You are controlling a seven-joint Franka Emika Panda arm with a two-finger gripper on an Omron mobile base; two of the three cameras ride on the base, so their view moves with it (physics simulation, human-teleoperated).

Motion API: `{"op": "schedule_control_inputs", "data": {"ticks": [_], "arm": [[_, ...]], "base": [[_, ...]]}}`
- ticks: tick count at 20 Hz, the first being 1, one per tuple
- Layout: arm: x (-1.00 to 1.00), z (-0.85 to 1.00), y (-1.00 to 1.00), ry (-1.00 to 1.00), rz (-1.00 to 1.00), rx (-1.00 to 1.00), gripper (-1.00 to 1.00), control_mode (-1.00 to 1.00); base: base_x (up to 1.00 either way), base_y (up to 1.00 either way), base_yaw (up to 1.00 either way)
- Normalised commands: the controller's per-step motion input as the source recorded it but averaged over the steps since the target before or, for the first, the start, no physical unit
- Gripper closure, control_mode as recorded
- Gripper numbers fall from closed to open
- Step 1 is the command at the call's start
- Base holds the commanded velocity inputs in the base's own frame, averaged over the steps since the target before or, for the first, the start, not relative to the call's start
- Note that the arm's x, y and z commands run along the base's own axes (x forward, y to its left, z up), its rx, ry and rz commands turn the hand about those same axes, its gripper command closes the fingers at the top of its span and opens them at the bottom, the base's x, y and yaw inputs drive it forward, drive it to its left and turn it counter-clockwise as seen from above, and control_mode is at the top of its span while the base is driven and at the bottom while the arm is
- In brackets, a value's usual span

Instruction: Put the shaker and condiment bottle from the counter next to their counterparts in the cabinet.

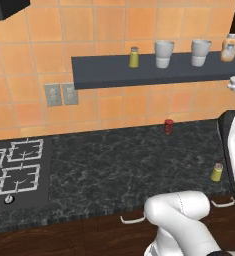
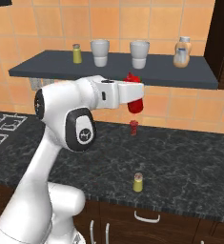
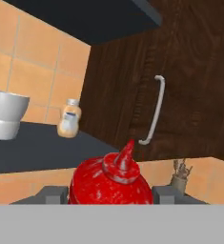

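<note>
Red condiment bottle [image 3: 109,183] sits right at the lens in hand view, clamped betw. the two finger tips [image 3: 50,194] of the gripper [image 2: 135,97]; jaws closed on its body, cap pointing up. In right base view the bottle hangs in the air, just below the front edge of the cabinet [image 2: 61,66] shelf and well above the counter [image 2: 189,157].

Shaker [image 2: 138,182], olive-yellow w/ grey cap, stands upright nr the counter's front edge, below and slightly right of the held bottle. Tiny red cup-like item [image 2: 134,127] stands further back, nr the tiled wall.

On the shelf: twin yellow-green shaker [image 2: 77,54] twd the left, two grey cups [image 2: 99,52] in the middle, tan-orange white-capped bottle [image 2: 181,52] at the right end, next to a dark wood cupboard door w/ a pale handle [image 3: 154,112].

Stove grates [image 1: 19,167] lie at the counter's left end; two wall outlets [image 1: 61,94] sit under the shelf.
</note>
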Motion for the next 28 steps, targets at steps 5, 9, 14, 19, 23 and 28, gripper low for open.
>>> {"op": "schedule_control_inputs", "data": {"ticks": [5,9,14,19,23,28], "arm": [[0.00,0.35,-0.09,0.00,0.38,-0.11,1.00,-1.00],[0.00,0.42,-0.02,0.01,0.37,-0.18,1.00,-1.00],[0.00,0.24,0.00,0.02,0.23,-0.12,1.00,-1.00],[0.14,0.01,-0.08,0.01,0.00,0.00,1.00,-1.00],[0.62,0.27,-0.19,0.14,0.00,0.00,1.00,-1.00],[0.36,0.11,-0.04,0.10,0.00,0.00,1.00,-1.00]], "base": [[0.00,0.00,0.00],[0.00,0.00,0.00],[0.00,0.00,0.00],[0.00,0.00,0.00],[0.00,0.00,0.00],[0.00,0.00,0.00]]}}
